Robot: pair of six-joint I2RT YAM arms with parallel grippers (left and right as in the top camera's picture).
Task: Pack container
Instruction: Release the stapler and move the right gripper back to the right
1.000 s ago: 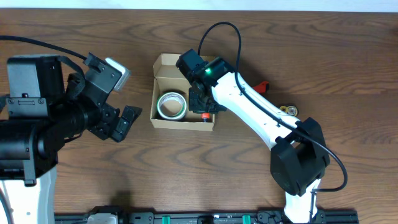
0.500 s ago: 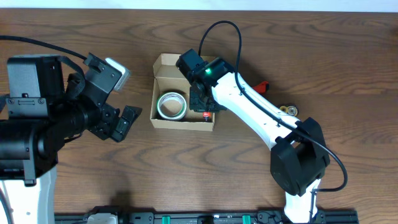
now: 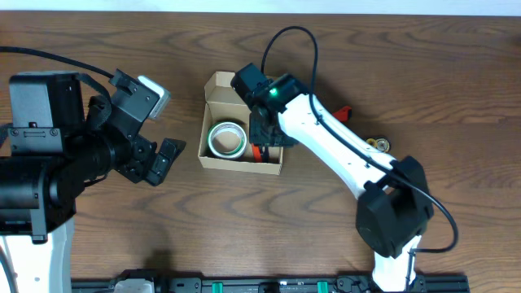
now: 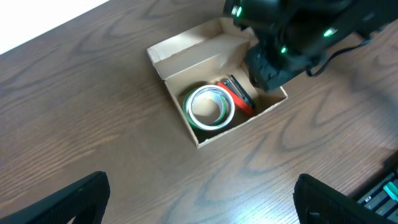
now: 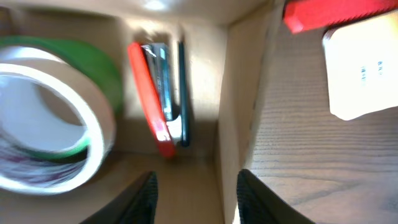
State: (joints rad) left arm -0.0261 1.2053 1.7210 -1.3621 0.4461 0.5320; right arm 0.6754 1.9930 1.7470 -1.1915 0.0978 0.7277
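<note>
The container, a tan cardboard box [image 3: 240, 165] with its lid flap open at the back, sits mid-table. It also shows in the left wrist view [image 4: 239, 124] and the right wrist view [image 5: 239, 93]. Inside lie a green-and-white tape roll [image 3: 227, 138] [image 4: 210, 107] [image 5: 50, 124] and a red-and-black tool [image 3: 261, 152] [image 4: 239, 96] [image 5: 152, 99]. My right gripper [image 3: 265, 134] [image 5: 199, 199] is open and empty, low over the box's right end, its fingers astride the side wall. My left gripper [image 3: 163, 159] [image 4: 199, 205] is open and empty, left of the box.
A red object [image 3: 345, 112] [image 5: 329, 12] and a small round brass-coloured item [image 3: 378, 144] lie on the table right of the box. A white block [image 5: 367, 68] shows beside the box in the right wrist view. The right arm [image 4: 292, 37] reaches over the box.
The box has shifted slightly to the right with the right gripper in it. The red tool shows a little further left. The left arm has not moved.
</note>
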